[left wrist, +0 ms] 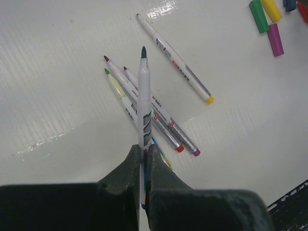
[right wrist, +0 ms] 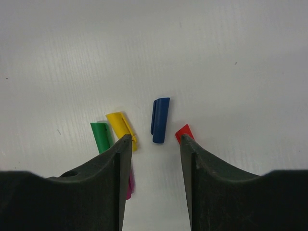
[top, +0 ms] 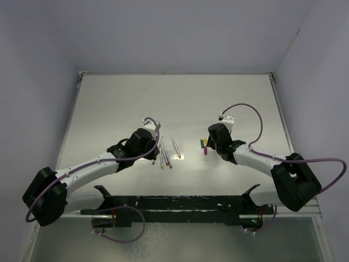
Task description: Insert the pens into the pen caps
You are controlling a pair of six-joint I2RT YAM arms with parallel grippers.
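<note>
Left jaws: clenched on the dark-tipped pen (left wrist: 144,91); the two dark fingers (left wrist: 129,166) pinch its lower barrel; the end below the grip shows between them
Dark-tipped pen: uncapped; tip pointing away from the wrist; it crosses in front of the loose pens in the left wrist view; the tip reads as dark blue-grey, hard to be sure
Loose pens: four lie on the bench (top: 163,98); the yellow-ended pen (left wrist: 174,66) lies alone, just apart from the rest; the red-ended pen (left wrist: 175,144) and the magenta-ended pen (left wrist: 192,148) lie side by side, touching or nearly so
Green-tipped pen (left wrist: 117,88): beside those two; its middle is covered by the held pen
Right jaws: released; the fingers (right wrist: 110,183) stand apart with nothing between them; whether they touch the bench cannot be told
Blue cap (right wrist: 160,120): flat on the bench, just ahead of the gap between the right jaws
Yellow cap (right wrist: 120,126) and green cap (right wrist: 101,137): side by side at the left fingertip; lower ends cut off by that finger
Red cap (right wrist: 183,131): only a corner shows above the other fingertip
Magenta cap (right wrist: 129,185): a thin sliver at the inner edge of the left-hand finger; the rest hidden
Top view: pens and caps are too small to read in detail; the caps sit near the pens, on their right
</note>
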